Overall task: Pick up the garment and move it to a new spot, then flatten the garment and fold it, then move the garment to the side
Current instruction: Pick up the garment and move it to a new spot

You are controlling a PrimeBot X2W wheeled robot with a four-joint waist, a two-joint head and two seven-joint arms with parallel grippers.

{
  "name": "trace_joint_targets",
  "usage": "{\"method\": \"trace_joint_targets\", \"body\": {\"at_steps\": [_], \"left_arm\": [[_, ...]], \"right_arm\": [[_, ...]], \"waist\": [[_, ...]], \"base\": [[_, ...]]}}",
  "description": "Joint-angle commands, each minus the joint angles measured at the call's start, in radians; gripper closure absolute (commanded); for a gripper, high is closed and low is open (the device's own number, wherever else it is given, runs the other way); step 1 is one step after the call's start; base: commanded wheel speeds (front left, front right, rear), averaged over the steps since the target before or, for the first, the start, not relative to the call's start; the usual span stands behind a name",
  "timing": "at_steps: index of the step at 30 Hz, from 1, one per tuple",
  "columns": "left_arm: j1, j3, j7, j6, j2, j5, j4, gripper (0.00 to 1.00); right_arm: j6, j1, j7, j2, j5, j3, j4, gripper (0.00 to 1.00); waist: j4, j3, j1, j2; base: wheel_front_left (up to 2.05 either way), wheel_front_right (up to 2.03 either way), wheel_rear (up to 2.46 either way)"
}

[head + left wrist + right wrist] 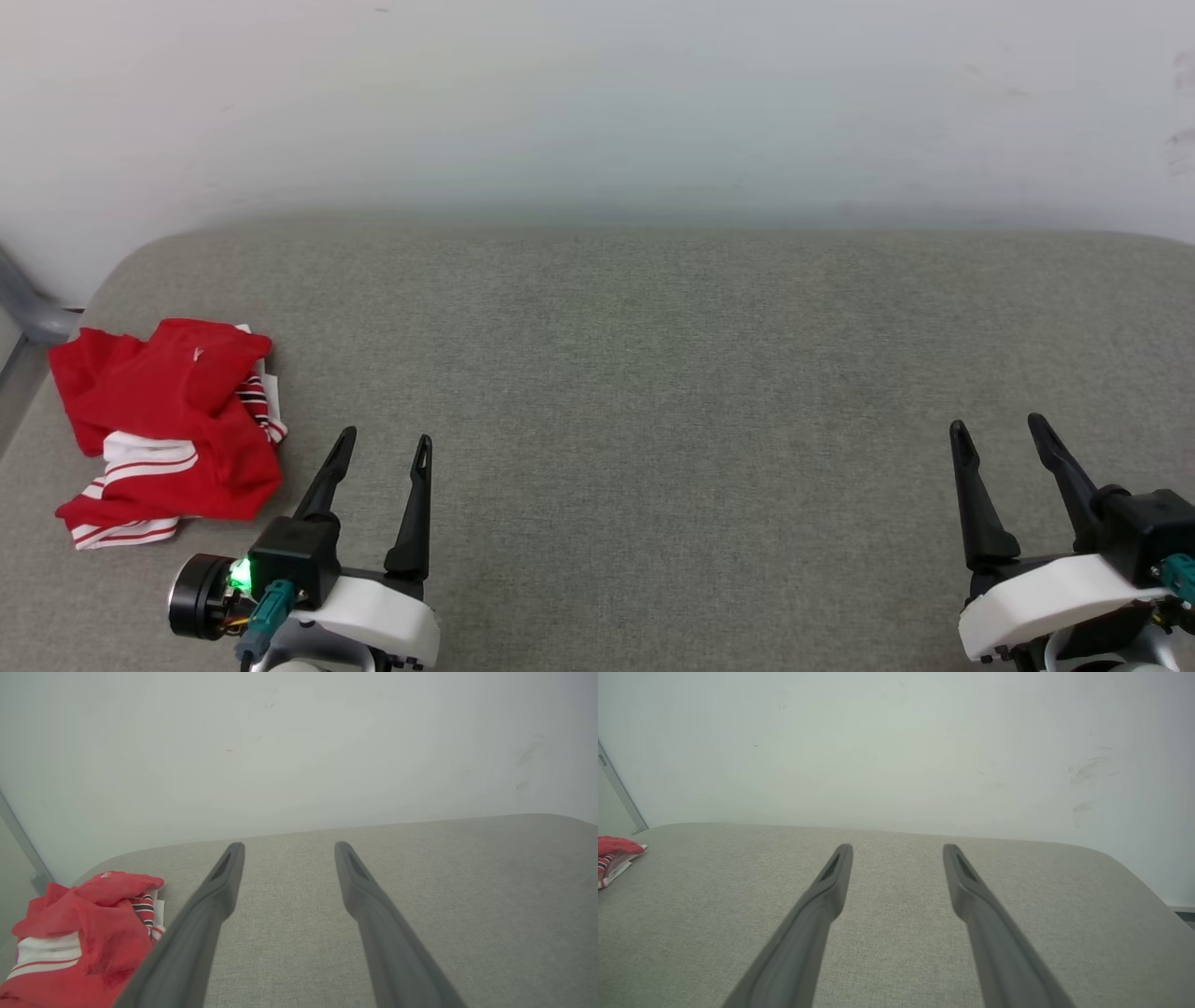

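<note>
Lying where was the crumpled red short-sleeved jersey T-shirt with white sleeves (168, 429)? asked the first.

At about nine o'clock on the grey woven-fabric padded surface (653, 373), near its rounded far-left corner, answered the second. It was bunched in a heap, with striped trim showing at its three o'clock side.

And the left gripper (386, 439)?

It hovered at seven o'clock in the head view, its two long dark fingers spread apart and holding nothing. The shirt sat at its ten o'clock, near but not touching.

What of the right gripper (997, 425)?

It was at four o'clock, well apart from the shirt, fingers likewise parted and empty over bare fabric.

Anything behind?

A plain pale wall (597, 93) ran along twelve o'clock, with a grey metal bar (28, 313) at the shirt's eleven o'clock.
</note>
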Motion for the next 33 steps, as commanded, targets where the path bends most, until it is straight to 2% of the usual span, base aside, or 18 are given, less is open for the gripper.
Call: {"method": "trace_joint_targets", "body": {"at_steps": [1, 11, 33], "left_arm": [[-0.010, 0.000, -0.006, -0.002, 0.000, 0.012, -0.001, 0.00], [-0.034, 0.030, -0.008, -0.020, -0.020, -0.012, 0.008, 0.00], [-0.039, 0.108, -0.008, -0.049, -0.051, -0.055, 0.013, 0.00]], "right_arm": [[0.000, 0.012, -0.009, 0.003, -0.011, -0.001, -0.009, 0.00], [0.000, -0.001, -0.016, 0.003, -0.001, 0.009, -0.024, 0.00], [0.000, -0.022, -0.014, 0.003, 0.009, 0.069, -0.070, 0.00]], "waist": [[0.006, 0.001, 0.0000, 0.0000], [0.095, 0.019, 0.0000, 0.0000], [0.415, 0.033, 0.0000, 0.0000]], "base": [[0.00, 0.00, 0.00], [0.00, 0.00, 0.00], [0.00, 0.00, 0.00]]}}
